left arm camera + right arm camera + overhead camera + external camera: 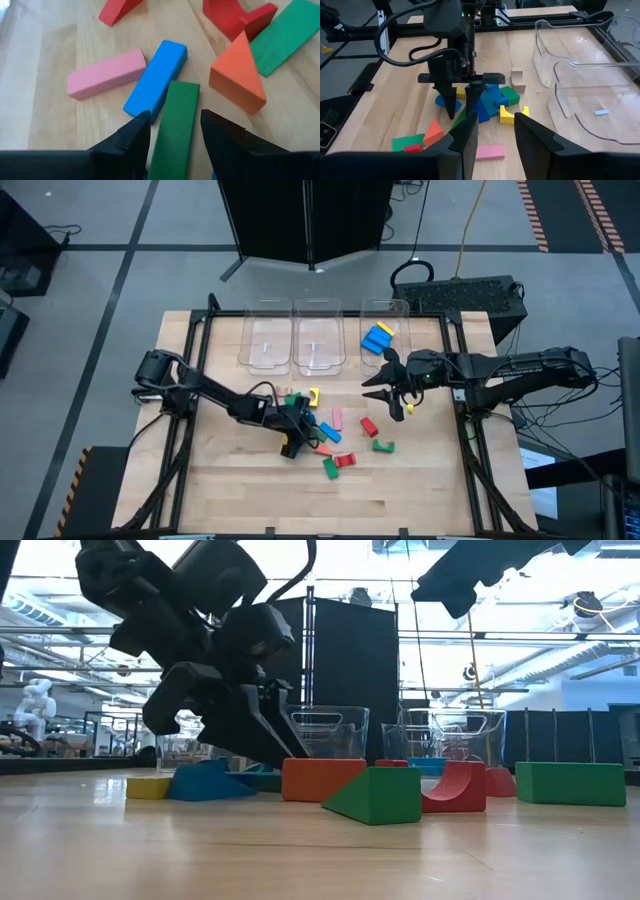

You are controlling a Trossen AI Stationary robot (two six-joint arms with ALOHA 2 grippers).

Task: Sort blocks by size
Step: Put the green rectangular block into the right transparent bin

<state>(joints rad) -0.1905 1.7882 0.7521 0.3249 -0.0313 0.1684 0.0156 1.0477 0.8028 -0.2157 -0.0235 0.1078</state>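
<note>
**Near edge.** Nearest the table's [250, 500] front edge we find a green block [330, 468] touching a red one [345, 460]. A green arch [384, 446] lies just beside them, toward the right edge.

**Centre, left arm.** The left gripper [175, 114] points down into the main heap of blocks at mid-table. Its fingers straddle a long green block [182, 95], one beside each long side, and it is about half closed but not gripping that block. The block lies on the wood. A blue bar [156, 77] touches its far end, and a pink bar [106, 74] lies beside the blue one. An orange wedge [239, 80] sits just beside the green block. Beyond it are a red arch [230, 15] and a flat green plank [280, 35]. A red wedge [117, 10] lies farther off.

**Centre, right arm.** The right gripper [495, 116] hangs above the table toward the right edge, well apart from the heap. Its fingers stand part open with nothing between them. A small yellow block [410, 408] shows just beside it in the high view. We cannot tell whether it rests on the wood.

**Far edge.** Three clear bins stand in a row. The left bin [265, 335] and the middle bin [320, 335] show no blocks. The right bin [392, 310] holds blue and yellow blocks [378, 338].
</note>
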